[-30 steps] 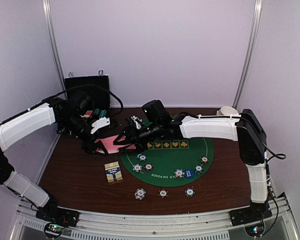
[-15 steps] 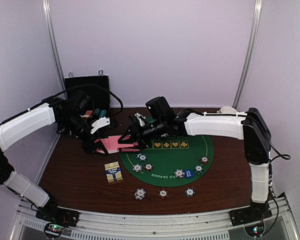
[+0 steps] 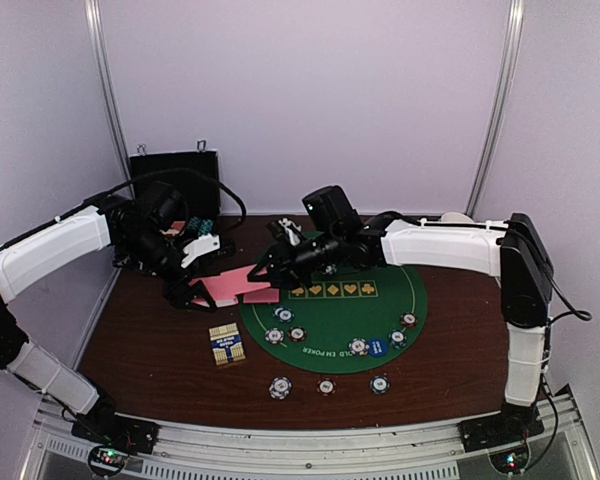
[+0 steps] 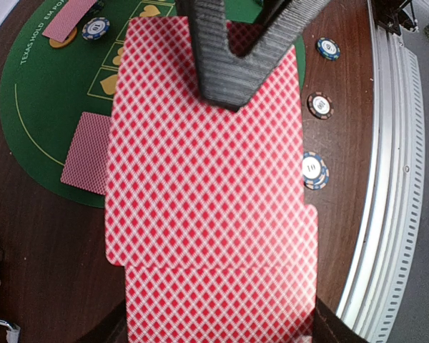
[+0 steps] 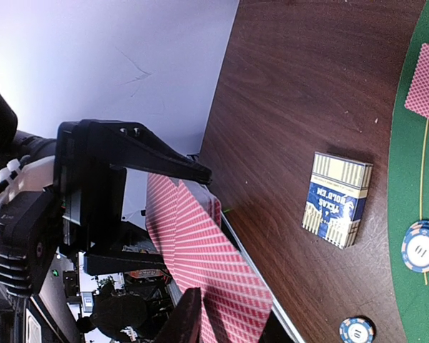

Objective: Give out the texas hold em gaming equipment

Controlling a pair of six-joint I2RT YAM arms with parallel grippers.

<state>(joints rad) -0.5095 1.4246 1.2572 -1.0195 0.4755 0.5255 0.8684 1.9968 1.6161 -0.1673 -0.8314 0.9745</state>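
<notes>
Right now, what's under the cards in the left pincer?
Visible around the cards: green mat, a loose face-down card, chips, brown table. Whatever lies directly beneath is covered.

A stack of playing cards (image 4: 211, 286) with red-and-white lattice backs, pink from above, is pinched in the left claw (image 3: 193, 291). It is held off the desk (image 3: 160, 350), roughly flat. Its top card (image 4: 207, 164) sits offset from the rest, toward the green felt mat (image 3: 330, 320). One face-down card (image 4: 88, 152) lies at the mat's rim. Another card (image 4: 70, 18) lies farther in, by the gold suit marks. Several poker chips (image 3: 283, 314), white-centred with striped edges, lie flat and scattered over the mat's near half. A blue marker disc (image 3: 377, 349) lies just beside one of them. Three more chips (image 3: 326, 386) lie in a row on the bare desk near its front edge.
</notes>
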